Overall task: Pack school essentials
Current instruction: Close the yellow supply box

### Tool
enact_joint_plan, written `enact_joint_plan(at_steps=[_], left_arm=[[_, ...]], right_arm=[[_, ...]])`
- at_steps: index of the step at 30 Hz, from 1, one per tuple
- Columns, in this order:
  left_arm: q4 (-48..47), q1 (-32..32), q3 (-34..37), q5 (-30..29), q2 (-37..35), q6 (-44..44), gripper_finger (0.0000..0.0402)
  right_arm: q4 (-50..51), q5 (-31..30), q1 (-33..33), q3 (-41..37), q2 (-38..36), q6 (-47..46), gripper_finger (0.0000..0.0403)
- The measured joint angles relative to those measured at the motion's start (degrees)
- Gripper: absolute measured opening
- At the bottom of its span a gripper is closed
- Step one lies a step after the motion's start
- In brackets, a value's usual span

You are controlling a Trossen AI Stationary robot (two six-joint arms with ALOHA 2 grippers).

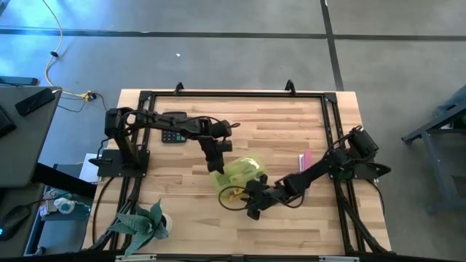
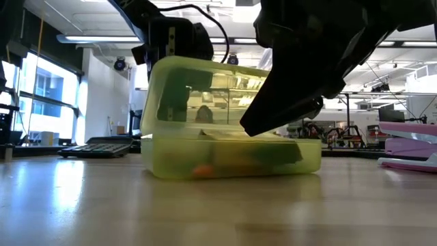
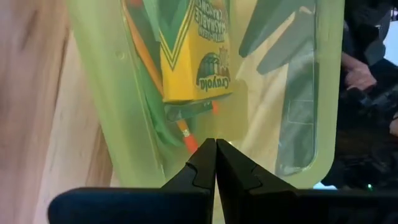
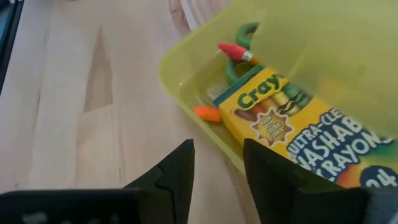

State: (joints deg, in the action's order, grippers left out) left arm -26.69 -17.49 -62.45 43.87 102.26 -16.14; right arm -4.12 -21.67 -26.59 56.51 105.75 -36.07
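The translucent yellow-green hinged case (image 1: 244, 172) sits on the table's middle with its lid (image 2: 205, 75) slanted, partly raised. Inside lie a yellow-green crayon pack (image 4: 292, 124), green-handled scissors (image 4: 240, 36), a red-tipped pencil (image 4: 231, 51) and a small orange piece (image 4: 206, 112). My left gripper (image 1: 217, 166) is shut at the lid's far-left side. My right gripper (image 1: 253, 211) is open, low over the table just in front of the case's near rim (image 4: 186, 87). The red marker and blue pad are not visible. My left gripper (image 3: 216, 144) is shut, and its fingertips (image 3: 205, 163) meet the outer face of the lid (image 3: 249, 140) near one edge, coming slanting down from the far-left. The lid stays hinged to the case, tilted over the contents, which show through it.
A black calculator (image 1: 172, 136) lies toward the far-left. A pink flat object (image 1: 305, 160) lies right of the case. A green leafy thing (image 1: 145, 222) sits at the near-left corner. Black frame rails (image 1: 233, 93) border the table. Bare wood lies near and to the left.
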Motion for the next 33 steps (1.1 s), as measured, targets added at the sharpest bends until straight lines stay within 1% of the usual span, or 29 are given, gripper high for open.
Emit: enact_joint_plan(at_steps=[2, 7, 14, 17, 20, 26, 31, 33], left_arm=[[0.0, 0.7, 0.0, -1.0, 0.0, -0.3, 0.0000], [-0.3, 2.2, -0.1, -5.8, 0.0, -2.2, 0.0000], [-0.3, 2.4, -0.1, -6.2, 0.0, -2.3, 0.0001], [-0.3, 2.4, -0.1, -6.4, 0.0, -2.3, 0.0001], [-0.5, 2.3, -0.1, -6.5, 0.0, -2.3, 0.0001], [-0.7, 2.2, -0.1, -6.8, 0.0, -2.3, 0.0001], [-0.8, 2.2, 0.0, -6.9, 0.0, -2.3, 0.0001], [-0.7, 2.2, 0.0, -6.9, 0.0, -2.3, 0.0001]], right_arm=[[0.0, 0.0, 0.0, 0.0, 0.0, -0.1, 0.0129], [0.1, 0.7, 0.0, 0.0, 0.0, -0.1, 0.0129], [1.8, 4.8, -0.1, 0.0, -0.7, 2.3, 0.0129], [2.2, 5.6, -0.5, 0.0, -1.6, 3.1, 0.0129], [4.2, 6.9, -0.8, 0.0, -2.4, 3.1, 0.0129], [11.8, 10.3, -1.1, 0.0, -3.8, 1.4, 0.0129], [14.9, 14.3, -2.6, 0.0, -5.6, 1.4, 0.0129], [16.0, 14.8, -3.4, 0.0, -6.9, 1.4, 0.0129]])
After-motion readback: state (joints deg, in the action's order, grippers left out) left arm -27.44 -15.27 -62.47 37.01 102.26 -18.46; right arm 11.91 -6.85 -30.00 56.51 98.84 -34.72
